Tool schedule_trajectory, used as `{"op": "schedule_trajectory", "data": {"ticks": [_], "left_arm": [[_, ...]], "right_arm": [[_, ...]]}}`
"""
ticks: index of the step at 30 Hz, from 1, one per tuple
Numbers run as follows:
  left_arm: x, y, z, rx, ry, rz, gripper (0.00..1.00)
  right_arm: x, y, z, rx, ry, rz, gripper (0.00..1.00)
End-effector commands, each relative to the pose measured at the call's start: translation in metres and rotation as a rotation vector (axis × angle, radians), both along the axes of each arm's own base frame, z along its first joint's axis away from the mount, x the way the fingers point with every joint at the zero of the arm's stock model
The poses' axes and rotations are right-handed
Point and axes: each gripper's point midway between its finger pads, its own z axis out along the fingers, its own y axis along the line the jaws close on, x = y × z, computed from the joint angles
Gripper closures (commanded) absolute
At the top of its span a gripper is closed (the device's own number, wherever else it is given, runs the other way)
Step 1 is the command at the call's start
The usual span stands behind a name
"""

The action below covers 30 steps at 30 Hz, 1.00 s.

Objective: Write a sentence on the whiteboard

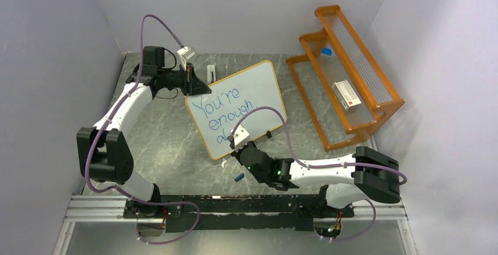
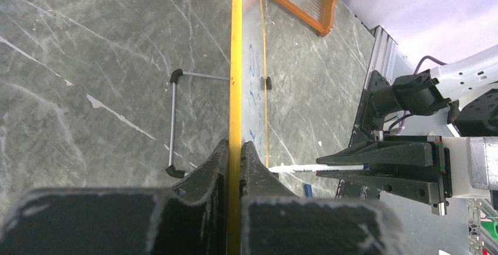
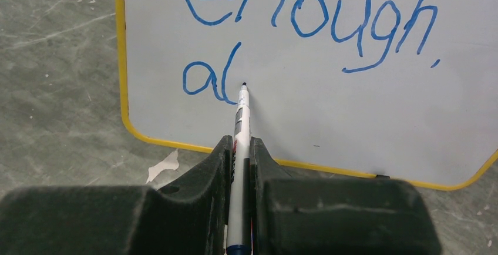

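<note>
The whiteboard (image 1: pixel 246 99) stands tilted on the table, its yellow frame (image 2: pixel 236 61) seen edge-on in the left wrist view. Blue writing on the whiteboard (image 3: pixel 352 108) reads "You're enough, al". My left gripper (image 1: pixel 192 80) is shut on the board's top left edge; in its own view the left gripper (image 2: pixel 235 149) clamps the frame. My right gripper (image 3: pixel 239 144) is shut on a white marker (image 3: pixel 241 126), whose tip touches the board just right of the "l". From above, the right gripper (image 1: pixel 236 147) sits at the board's lower left corner.
An orange wooden rack (image 1: pixel 346 70) with a small box (image 1: pixel 345 94) stands at the back right. The marker's blue cap (image 1: pixel 238 177) lies on the table near the right arm. A wire stand (image 2: pixel 173 123) props the board from behind. Walls close in on both sides.
</note>
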Motion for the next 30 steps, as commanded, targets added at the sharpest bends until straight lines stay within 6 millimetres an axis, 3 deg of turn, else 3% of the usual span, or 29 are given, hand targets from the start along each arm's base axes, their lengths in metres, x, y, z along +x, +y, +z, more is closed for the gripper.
{"op": "schedule_trajectory", "data": {"ticks": [1, 14, 30], "left_arm": [[0.011, 0.008, -0.028, 0.091, 0.005, 0.041, 0.95], [0.011, 0.008, -0.029, 0.093, 0.005, 0.042, 0.95], [0.010, 0.008, -0.029, 0.092, 0.007, 0.040, 0.95]], "right_arm": [[0.003, -0.003, -0.004, -0.001, 0.019, -0.032, 1.00], [-0.004, -0.017, -0.017, -0.033, 0.057, -0.039, 1.00], [0.002, -0.019, -0.011, -0.038, 0.024, -0.053, 1.00]]}}
